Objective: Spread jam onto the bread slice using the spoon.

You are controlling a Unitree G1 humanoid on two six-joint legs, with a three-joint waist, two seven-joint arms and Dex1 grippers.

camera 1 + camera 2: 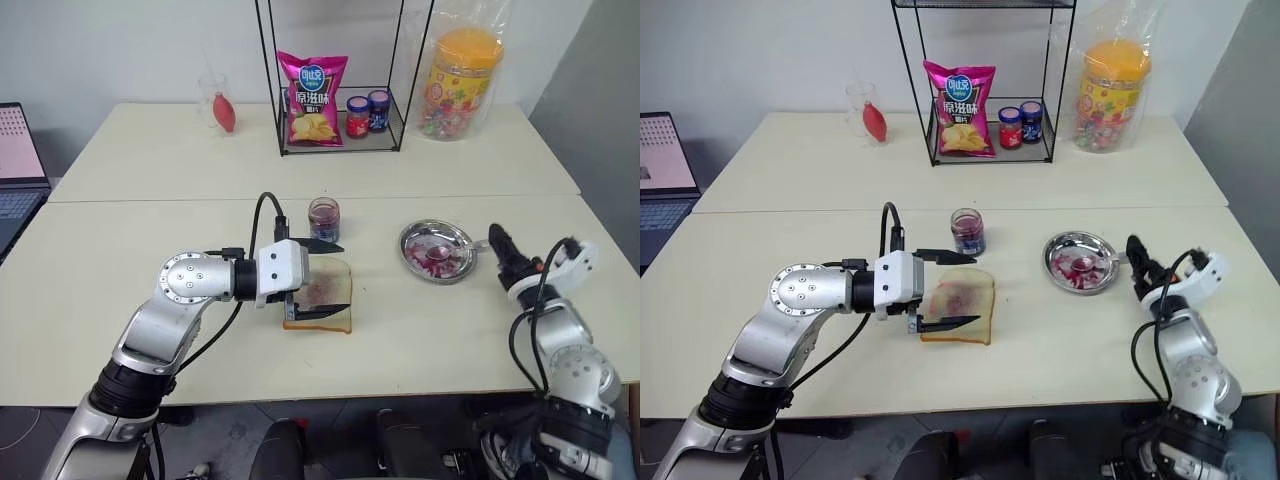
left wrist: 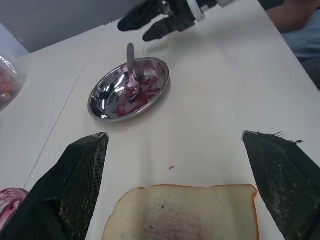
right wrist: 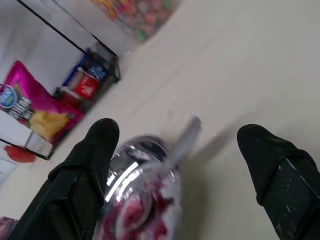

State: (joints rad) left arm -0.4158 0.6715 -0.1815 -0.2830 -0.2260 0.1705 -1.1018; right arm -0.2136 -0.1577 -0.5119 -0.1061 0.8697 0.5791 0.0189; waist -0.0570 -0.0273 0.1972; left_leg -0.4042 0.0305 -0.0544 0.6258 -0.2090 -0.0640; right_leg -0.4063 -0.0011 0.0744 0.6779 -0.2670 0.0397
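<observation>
Currently left gripper point(image 1: 318, 280) spread wide astride pale crusted bread slice point(image 1: 322, 296), hovering above it; right gripper point(image 1: 1137, 262) agape, empty, just beside slim silver spoon point(image 2: 131, 67) resting in round steel dish point(image 1: 410, 255).

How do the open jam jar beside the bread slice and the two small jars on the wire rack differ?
The open jam jar has no lid; the two small jars are capped, one red, one blue. The open jar stands alone on the front table near the bread slice; the pair sits side by side on the wire rack. All are small, upright jars.
</observation>
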